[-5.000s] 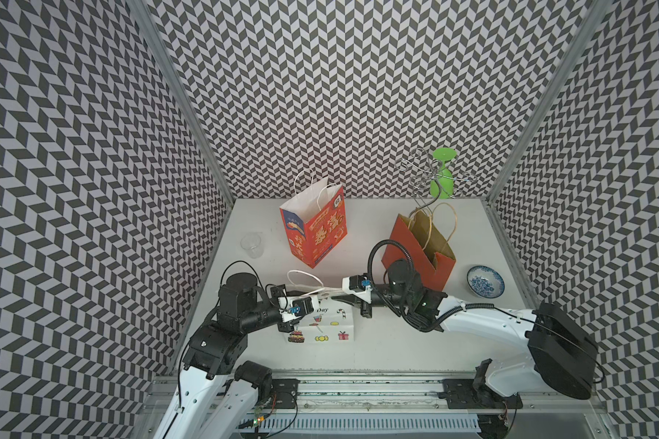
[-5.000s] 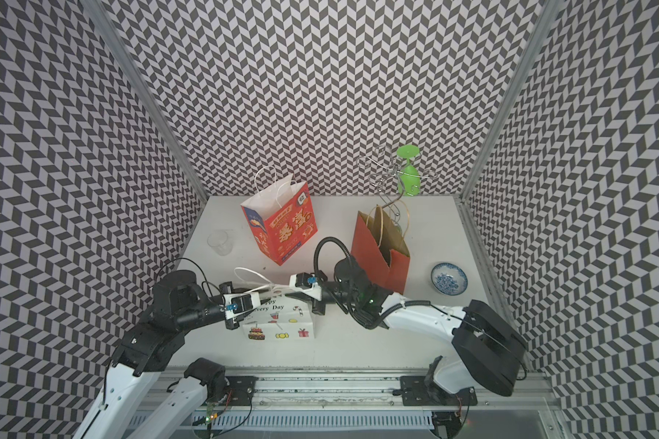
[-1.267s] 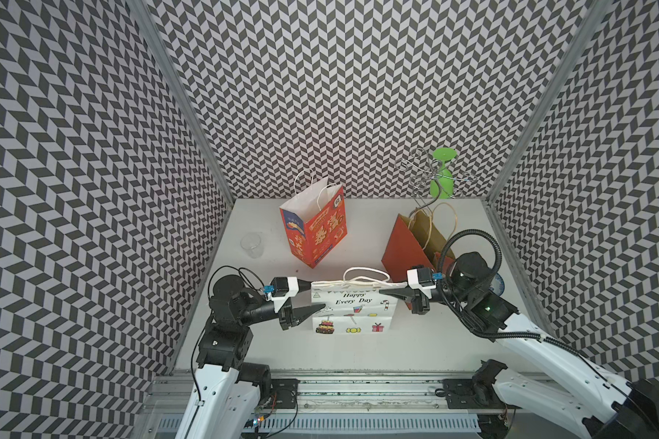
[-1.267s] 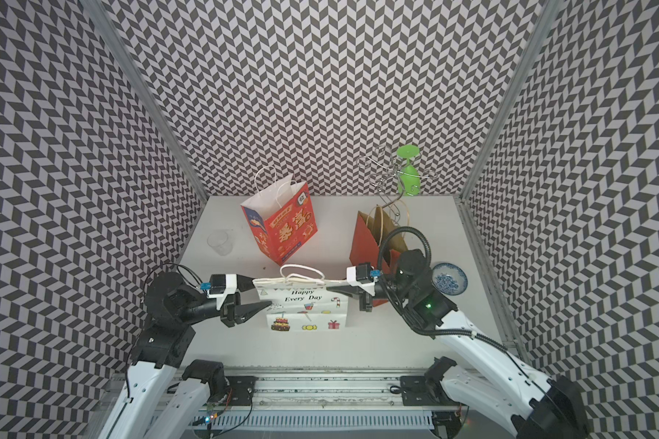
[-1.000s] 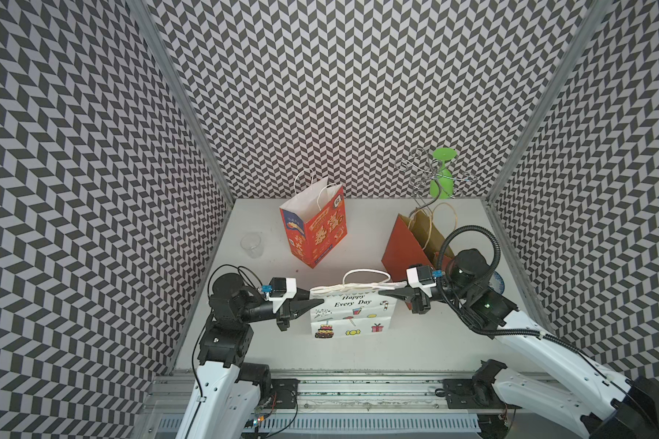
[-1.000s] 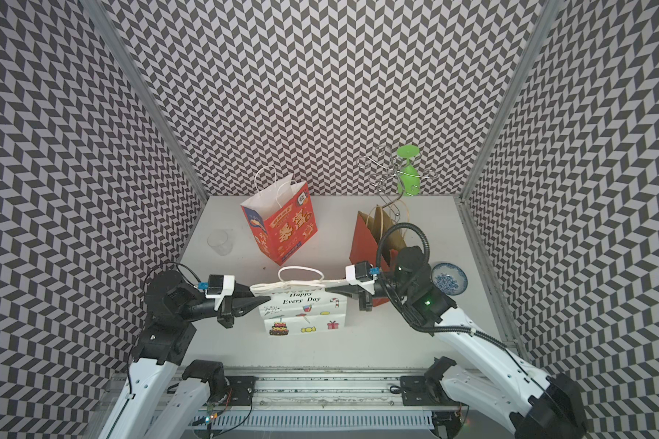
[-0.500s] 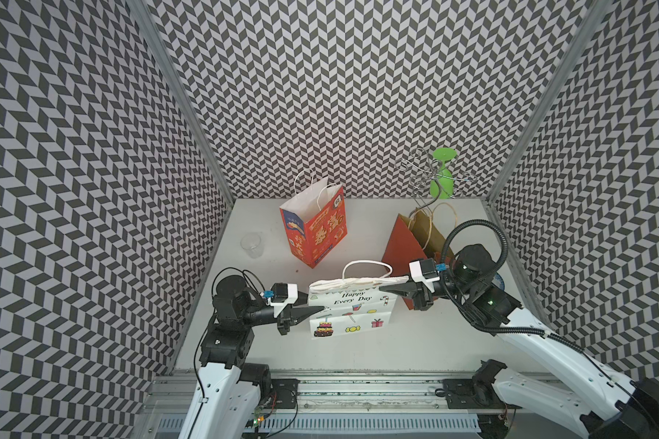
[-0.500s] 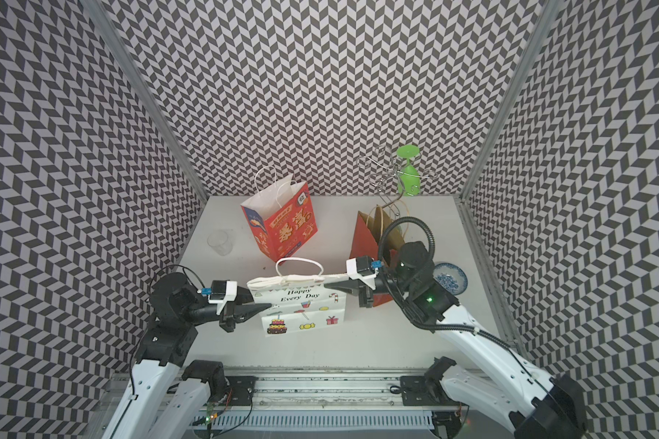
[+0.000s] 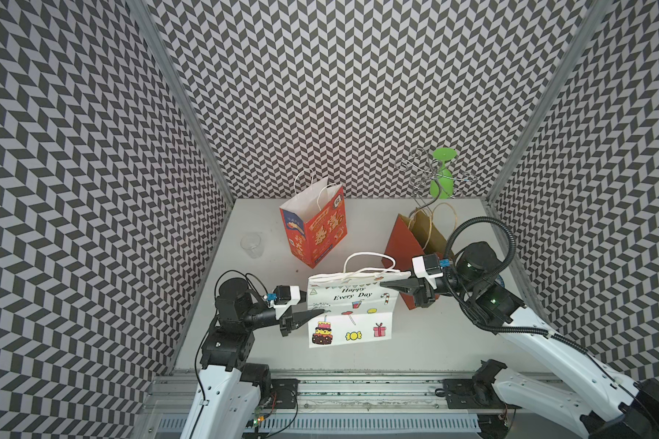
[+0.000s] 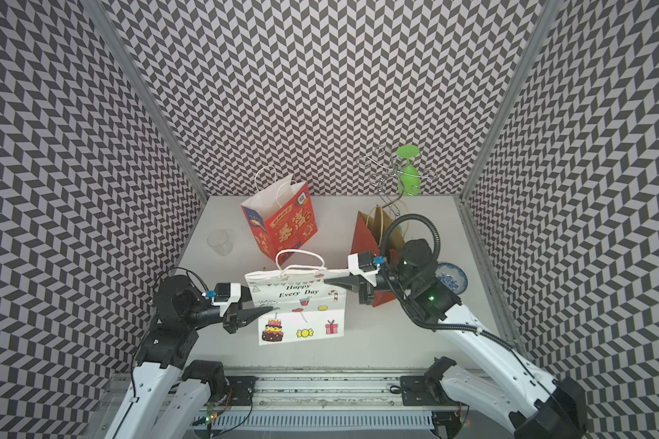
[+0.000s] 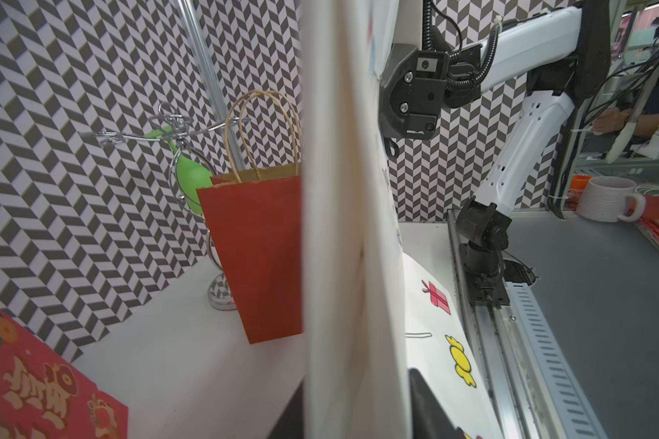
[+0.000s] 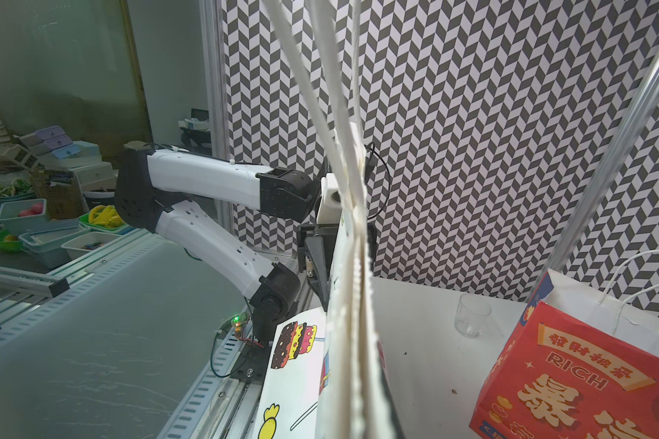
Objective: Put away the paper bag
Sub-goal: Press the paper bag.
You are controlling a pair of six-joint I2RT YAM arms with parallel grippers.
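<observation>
The paper bag [image 9: 349,304] is white, flattened, printed "Happy Every Day", and stands upright near the table's front in both top views [image 10: 301,304]. Its lower part bends forward onto the table. My right gripper [image 9: 383,283] is shut on its top right corner, just below the white handles [image 9: 366,262]. My left gripper [image 9: 320,312] sits at mid-height on the bag's left edge. In the left wrist view the folded edge [image 11: 343,228] stands between the slightly parted jaws of the left gripper [image 11: 354,410]. The right wrist view shows the bag's top rim [image 12: 349,304] running out from my right gripper [image 12: 354,418].
A red printed bag [image 9: 316,235] stands behind, a dark red kraft bag [image 9: 408,235] just behind my right gripper. A clear cup [image 9: 251,245] is at the left wall. A wire rack with a green glass [image 9: 440,178] is back right, a blue bowl [image 10: 449,277] under the right arm.
The right gripper has lifted the bag's top edge upward. The left gripper, earlier at the top left corner, now sits lower on the left edge and its jaws have loosened.
</observation>
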